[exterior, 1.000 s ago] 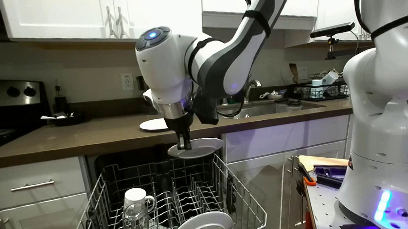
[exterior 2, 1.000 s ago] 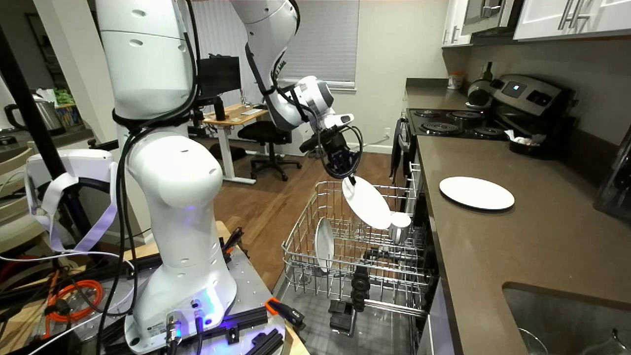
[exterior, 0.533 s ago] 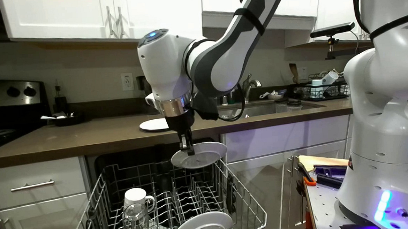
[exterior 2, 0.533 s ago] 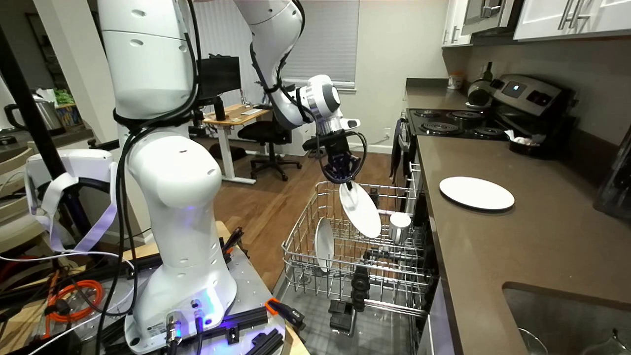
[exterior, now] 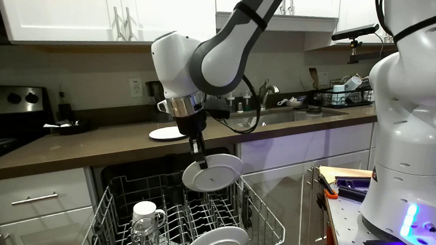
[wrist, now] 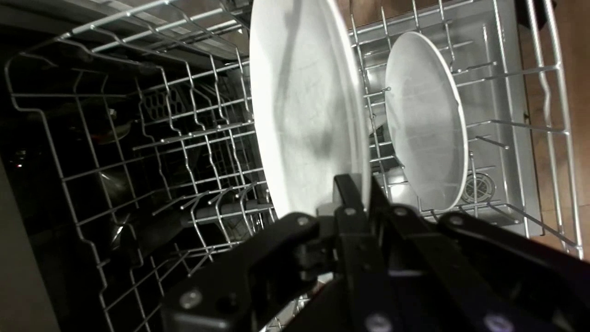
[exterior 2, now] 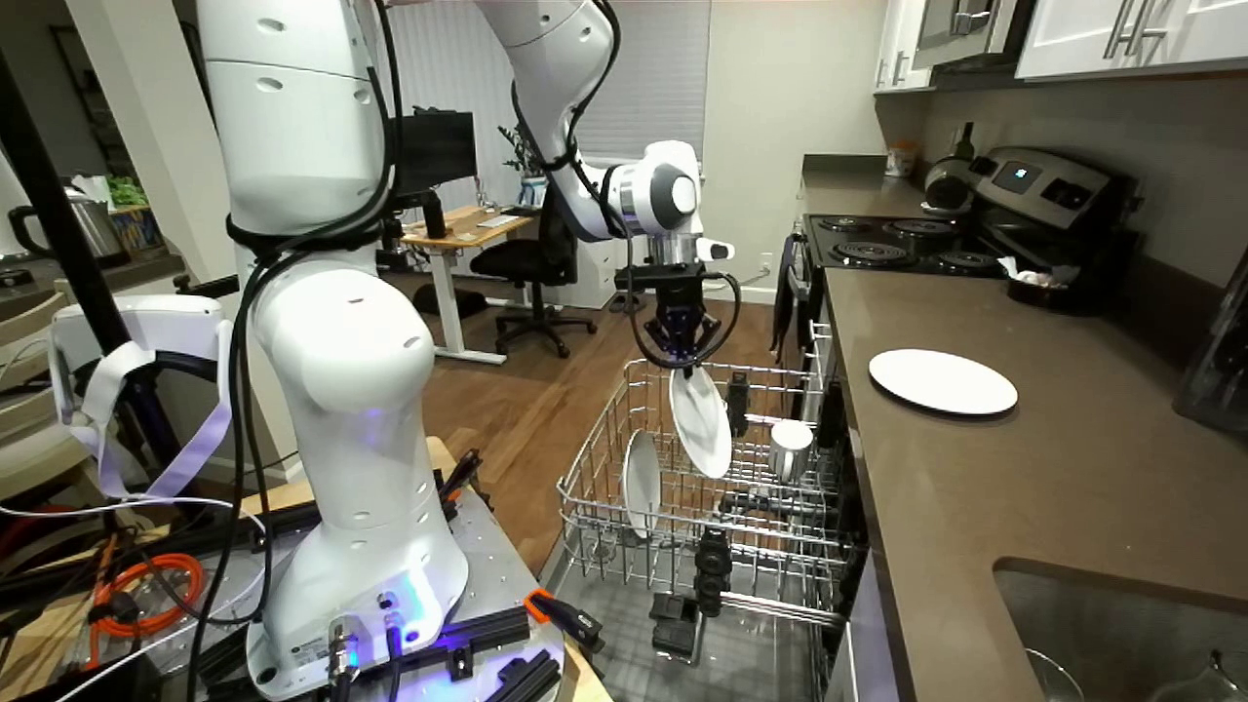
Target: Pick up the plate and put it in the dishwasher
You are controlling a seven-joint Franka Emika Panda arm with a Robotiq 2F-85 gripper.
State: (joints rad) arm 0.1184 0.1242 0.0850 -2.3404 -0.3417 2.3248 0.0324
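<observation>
In an exterior view: plate [exterior: 212, 178] has just tipped steeper over the dishwasher rack [exterior: 204, 217]; prob. being lined up to slot in, so carry's mostly done, letting go isn't. In an exterior view: vs. prev. frame, plate's nearer vertical, bottom edge lower; other plate [exterior 2: 641, 478] stands in the rack, apart from it. Wrist view: claw [wrist: 364, 186] pinches plate's edge, jaws either side, rack spread out behind; whether plate dips into or touches rack, can't tell.
</observation>
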